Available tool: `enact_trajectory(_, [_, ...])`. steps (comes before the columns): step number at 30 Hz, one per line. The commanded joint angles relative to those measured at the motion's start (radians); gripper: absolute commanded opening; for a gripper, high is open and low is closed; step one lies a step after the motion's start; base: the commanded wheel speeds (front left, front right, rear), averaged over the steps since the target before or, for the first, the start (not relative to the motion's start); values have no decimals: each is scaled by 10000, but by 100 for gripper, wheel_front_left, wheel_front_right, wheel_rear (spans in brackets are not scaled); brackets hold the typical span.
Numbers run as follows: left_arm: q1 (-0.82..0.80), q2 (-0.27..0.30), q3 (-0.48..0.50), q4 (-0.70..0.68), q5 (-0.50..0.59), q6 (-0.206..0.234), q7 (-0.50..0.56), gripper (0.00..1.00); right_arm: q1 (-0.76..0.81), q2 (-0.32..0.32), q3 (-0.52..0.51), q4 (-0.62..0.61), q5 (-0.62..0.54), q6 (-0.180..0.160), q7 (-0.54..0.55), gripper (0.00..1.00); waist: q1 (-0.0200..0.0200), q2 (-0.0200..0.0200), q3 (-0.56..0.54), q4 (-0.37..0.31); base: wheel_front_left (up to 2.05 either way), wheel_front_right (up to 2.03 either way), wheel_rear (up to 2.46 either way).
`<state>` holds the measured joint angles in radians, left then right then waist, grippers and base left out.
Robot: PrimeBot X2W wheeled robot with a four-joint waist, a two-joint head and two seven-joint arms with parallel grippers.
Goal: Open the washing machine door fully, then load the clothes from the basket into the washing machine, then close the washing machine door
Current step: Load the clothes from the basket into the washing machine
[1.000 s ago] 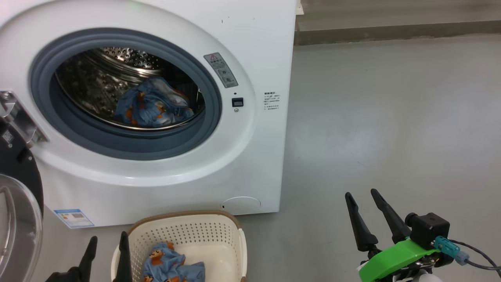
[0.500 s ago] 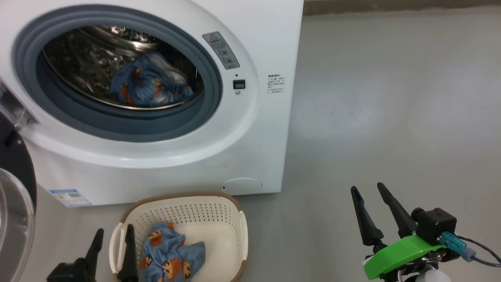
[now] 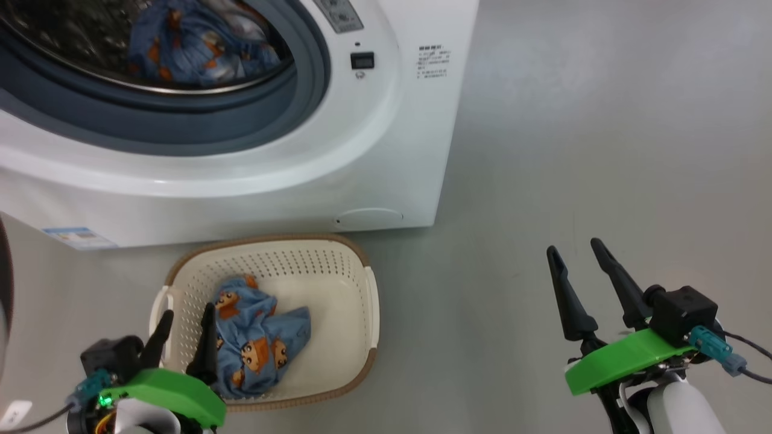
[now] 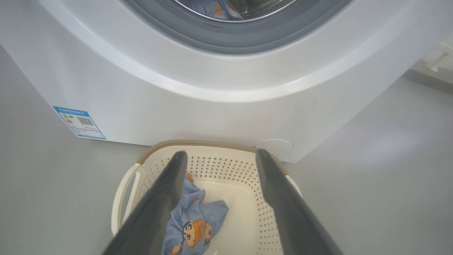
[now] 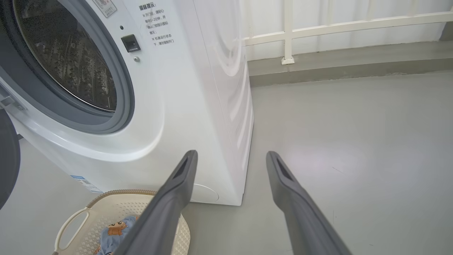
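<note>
Head camera newly tipped down: left gripper (image 3: 187, 310), fingers apart and empty, poised at the soft blue bear-printed cloth (image 3: 259, 343) in the small cream perforated plastic basket (image 3: 368, 289). Right gripper (image 3: 574, 247), fingers apart, idles aside. Beyond, another blue piece (image 3: 193, 42) lies inside the big white front-loading washing machine (image 3: 241, 181); a second pick looks due.

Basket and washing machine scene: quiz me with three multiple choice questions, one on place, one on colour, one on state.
1. The basket stands: A on the floor before the washing machine; B inside the drum; C atop the machine.
2. Its rim is: A green; B brown; C black.
3. The fingers of the left gripper are: A shut on cloth; B shut on a handle; C spread apart.
Answers: A, grey floor shows around it; B, a woven brown band; C, a gap shows between them.
</note>
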<state>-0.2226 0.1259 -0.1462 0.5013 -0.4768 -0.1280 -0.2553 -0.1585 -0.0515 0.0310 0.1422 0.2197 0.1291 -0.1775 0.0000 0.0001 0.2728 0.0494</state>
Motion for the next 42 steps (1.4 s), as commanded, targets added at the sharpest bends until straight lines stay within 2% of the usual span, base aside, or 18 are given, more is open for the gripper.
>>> enact_trajectory(1, [-575, 475, 31, 275, -295, -26, -65, 100, -287, 13, 223, -354, -131, 16, -28, 100, 0, -1, 909, -132, 0, 0, 0])
enact_trajectory(8, [-1885, 1258, -1148, 2264, -1058, -26, -63, 100, -697, 13, 336, -464, -232, 16, -113, 100, 0, -1, 1810, -561, 0, 0, 0])
enact_trajectory(21, [-3914, 2075, -3239, 4760, -2552, -26, 227, 100, -1041, 13, 258, -660, -259, 16, -372, 100, 0, -1, 3450, -1213, 0, 0, 0])
enact_trajectory(42, [-5979, 2711, -5319, 6604, -3794, -27, 1243, 100, -1070, 13, 265, -1459, -374, 16, -553, 100, 0, -1, 5501, -1853, 0, 0, 0])
